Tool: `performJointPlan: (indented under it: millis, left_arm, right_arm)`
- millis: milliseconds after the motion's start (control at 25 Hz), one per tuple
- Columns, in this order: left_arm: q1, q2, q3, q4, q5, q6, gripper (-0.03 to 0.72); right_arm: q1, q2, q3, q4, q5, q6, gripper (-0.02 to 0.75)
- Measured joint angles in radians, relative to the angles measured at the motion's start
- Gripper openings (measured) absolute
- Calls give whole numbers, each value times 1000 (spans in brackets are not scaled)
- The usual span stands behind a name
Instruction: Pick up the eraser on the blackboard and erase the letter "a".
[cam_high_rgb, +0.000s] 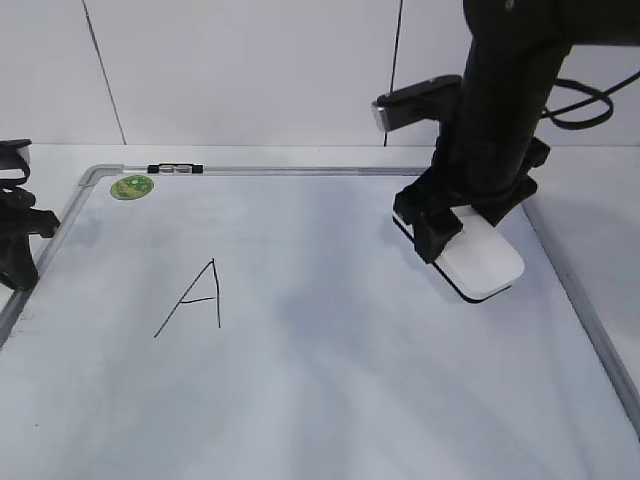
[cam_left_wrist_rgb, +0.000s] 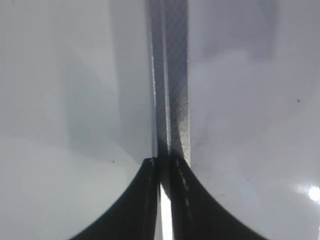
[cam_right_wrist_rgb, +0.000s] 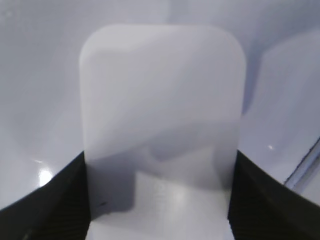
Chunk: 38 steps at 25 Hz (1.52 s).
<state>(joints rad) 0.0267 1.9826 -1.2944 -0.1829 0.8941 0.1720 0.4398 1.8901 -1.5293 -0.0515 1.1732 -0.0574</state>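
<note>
My right jaws clamp the eraser (cam_high_rgb: 483, 258) on the blackboard (cam_high_rgb: 330, 400), left jaws shut and empty; a tilt could smear the capital A (cam_high_rgb: 195, 298).

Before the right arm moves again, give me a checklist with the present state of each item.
1. Right gripper jaws around the eraser: ok, a jaw presses each long side in the right wrist view.
2. Eraser flat against the blackboard: cannot tell, contact is not clear.
3. Lowercase "a" located: not ok, only a capital "A" shows on the board.
4. Left gripper out of the way: ok, jaws shut at the board's left frame.
5. Marker clear of the eraser: ok, it lies on the top frame, far left.
</note>
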Motion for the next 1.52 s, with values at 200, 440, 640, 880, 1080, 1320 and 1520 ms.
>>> performJointPlan:
  millis: [200,440,640,880,1080,1320,1520]
  left_arm:
    - [0,0,0,0,0,0,44]
    - [0,0,0,0,0,0,45]
    - [0,0,0,0,0,0,45]
    - [0,0,0,0,0,0,46]
    - [0,0,0,0,0,0,46]
    - [0,0,0,0,0,0,48]
    - [0,0,0,0,0,0,50]
  right_arm:
    - [0,-36,-11,-1,35,2,568]
    - [-28,-36,6,-11,15,16,568]
    - [-121,-36,101,-28,-27,41,568]
    - [-202,-36,168,-30,-97,99,568]
    - [-246,-36,173,-16,-169,127,568]
    - [-280,-34,173,-8,-199,131,568]
    - [-281,6,175,14,-208,133,568]
